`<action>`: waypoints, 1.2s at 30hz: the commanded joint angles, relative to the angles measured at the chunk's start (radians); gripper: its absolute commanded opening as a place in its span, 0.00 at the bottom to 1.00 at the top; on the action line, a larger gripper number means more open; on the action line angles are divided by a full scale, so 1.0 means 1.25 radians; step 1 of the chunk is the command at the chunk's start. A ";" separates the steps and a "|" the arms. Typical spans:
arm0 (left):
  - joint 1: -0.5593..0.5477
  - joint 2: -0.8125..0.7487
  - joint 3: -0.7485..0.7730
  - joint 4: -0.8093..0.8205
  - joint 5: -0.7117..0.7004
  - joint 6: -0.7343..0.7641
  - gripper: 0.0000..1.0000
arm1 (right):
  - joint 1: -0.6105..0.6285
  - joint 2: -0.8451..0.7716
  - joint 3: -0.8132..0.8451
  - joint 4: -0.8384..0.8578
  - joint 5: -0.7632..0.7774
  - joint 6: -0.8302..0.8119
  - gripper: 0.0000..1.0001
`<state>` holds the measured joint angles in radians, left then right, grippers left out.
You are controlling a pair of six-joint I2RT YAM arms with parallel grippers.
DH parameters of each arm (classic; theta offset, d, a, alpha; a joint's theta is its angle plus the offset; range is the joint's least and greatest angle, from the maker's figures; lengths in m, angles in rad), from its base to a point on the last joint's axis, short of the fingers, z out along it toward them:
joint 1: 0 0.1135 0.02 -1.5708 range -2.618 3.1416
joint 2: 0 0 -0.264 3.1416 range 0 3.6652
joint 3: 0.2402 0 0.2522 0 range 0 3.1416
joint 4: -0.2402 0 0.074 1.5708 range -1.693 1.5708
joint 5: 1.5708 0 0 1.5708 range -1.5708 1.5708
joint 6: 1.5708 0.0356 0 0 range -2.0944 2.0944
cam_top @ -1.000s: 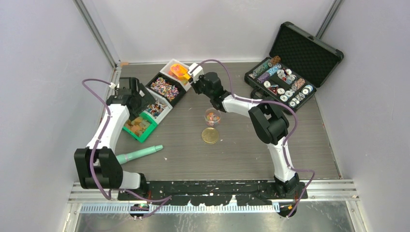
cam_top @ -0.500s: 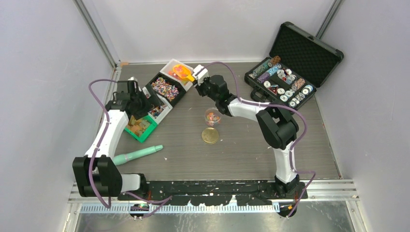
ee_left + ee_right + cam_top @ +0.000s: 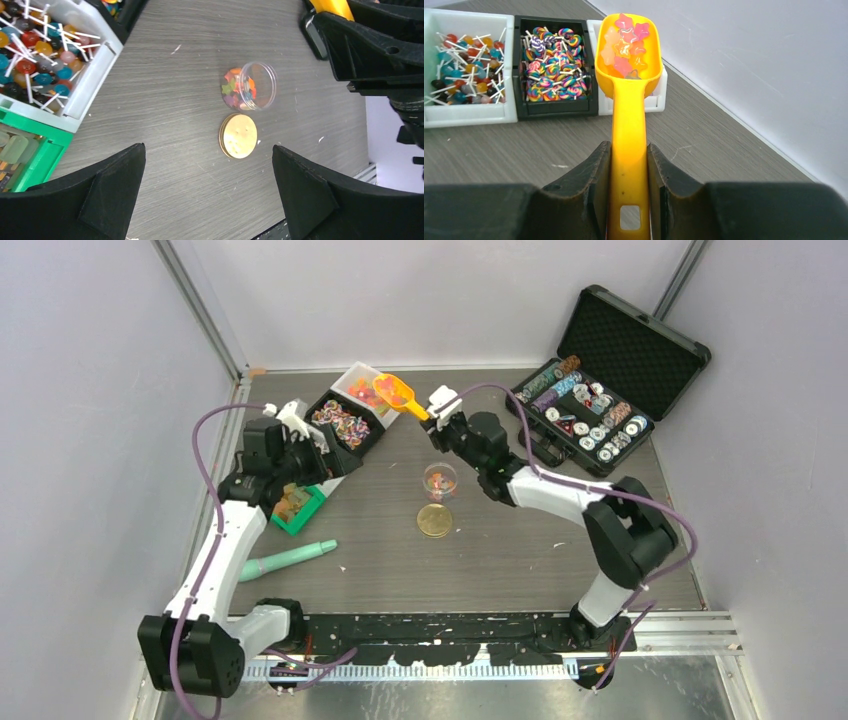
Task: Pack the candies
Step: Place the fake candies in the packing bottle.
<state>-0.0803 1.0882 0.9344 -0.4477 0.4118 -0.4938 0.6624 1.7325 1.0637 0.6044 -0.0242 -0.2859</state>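
My right gripper (image 3: pixel 432 410) (image 3: pixel 629 150) is shut on the handle of the orange scoop (image 3: pixel 395 393) (image 3: pixel 629 60). The scoop is held level above the table beside the far white bin (image 3: pixel 362 388). Pink and orange star candies (image 3: pixel 626 42) fill its bowl. A small clear jar (image 3: pixel 439 481) (image 3: pixel 249 86) with a few mixed candies stands mid-table, and a flat gold disc (image 3: pixel 434 520) (image 3: pixel 238 135) lies just in front of it. My left gripper (image 3: pixel 315 445) (image 3: pixel 207 150) hangs open and empty above the bins, looking down on the jar and the disc.
A black bin of striped swirl candies (image 3: pixel 340 423) (image 3: pixel 555 65), a white bin of lollipops (image 3: pixel 45 55) (image 3: pixel 464 75) and a green bin of golden-brown sweets (image 3: pixel 292 505) line the left. An open black case of poker chips (image 3: pixel 590 410) stands at the back right. A teal pen-like tool (image 3: pixel 285 558) lies at the front left.
The right gripper has drawn back to the right, lifting the loaded scoop out of the far white bin. The left arm has swung up and right over the bins, still open.
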 commanded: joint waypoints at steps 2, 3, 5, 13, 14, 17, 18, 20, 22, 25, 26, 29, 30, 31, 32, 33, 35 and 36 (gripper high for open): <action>-0.042 -0.033 0.038 -0.070 -0.034 0.080 1.00 | -0.002 -0.172 -0.093 0.049 0.003 -0.019 0.00; -0.053 -0.042 0.039 -0.085 -0.047 0.092 1.00 | -0.002 -0.197 -0.111 0.037 0.002 -0.021 0.00; -0.077 -0.062 0.027 -0.104 -0.077 0.122 1.00 | -0.001 -0.248 -0.151 0.003 0.002 -0.028 0.00; -0.120 -0.101 0.031 -0.183 -0.187 0.164 1.00 | 0.005 -0.465 -0.266 -0.155 -0.011 -0.044 0.00; -0.123 -0.106 0.032 -0.185 -0.193 0.166 1.00 | 0.007 -0.493 -0.275 -0.178 -0.008 -0.044 0.00; -0.124 -0.115 0.032 -0.184 -0.203 0.166 1.00 | 0.011 -0.563 -0.294 -0.256 -0.014 -0.053 0.00; -0.123 -0.117 0.035 -0.187 -0.208 0.166 1.00 | 0.013 -0.582 -0.297 -0.286 -0.023 -0.060 0.00; -0.124 -0.123 0.040 -0.192 -0.218 0.166 1.00 | 0.015 -0.615 -0.293 -0.370 -0.049 -0.088 0.00; -0.123 -0.130 0.038 -0.193 -0.228 0.166 1.00 | 0.018 -0.648 -0.287 -0.448 -0.071 -0.096 0.00; -0.124 -0.135 0.037 -0.193 -0.233 0.167 1.00 | 0.025 -0.700 -0.292 -0.519 -0.074 -0.095 0.00; -0.124 -0.136 0.038 -0.194 -0.234 0.167 1.00 | 0.025 -0.715 -0.293 -0.535 -0.071 -0.095 0.00; -0.124 -0.139 0.038 -0.196 -0.240 0.167 1.00 | 0.029 -0.754 -0.293 -0.589 -0.046 -0.099 0.00; -0.124 -0.141 0.038 -0.197 -0.240 0.167 1.00 | 0.029 -0.763 -0.293 -0.606 -0.041 -0.101 0.00; -0.124 -0.142 0.039 -0.198 -0.240 0.167 1.00 | 0.030 -0.770 -0.293 -0.620 -0.036 -0.103 0.00; -0.124 -0.143 0.038 -0.197 -0.240 0.167 1.00 | 0.030 -0.778 -0.292 -0.635 -0.034 -0.104 0.00; -0.124 -0.143 0.038 -0.198 -0.240 0.167 1.00 | 0.031 -0.784 -0.289 -0.651 -0.035 -0.104 0.00; -0.125 -0.144 0.039 -0.198 -0.243 0.167 1.00 | 0.035 -0.795 -0.282 -0.684 -0.035 -0.102 0.00; -0.127 -0.144 0.039 -0.199 -0.245 0.167 1.00 | 0.036 -0.799 -0.278 -0.696 -0.033 -0.102 0.00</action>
<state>-0.2310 0.9295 0.9459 -0.6956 0.1230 -0.3023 0.6975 0.7654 0.6861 -0.2050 -0.0826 -0.4015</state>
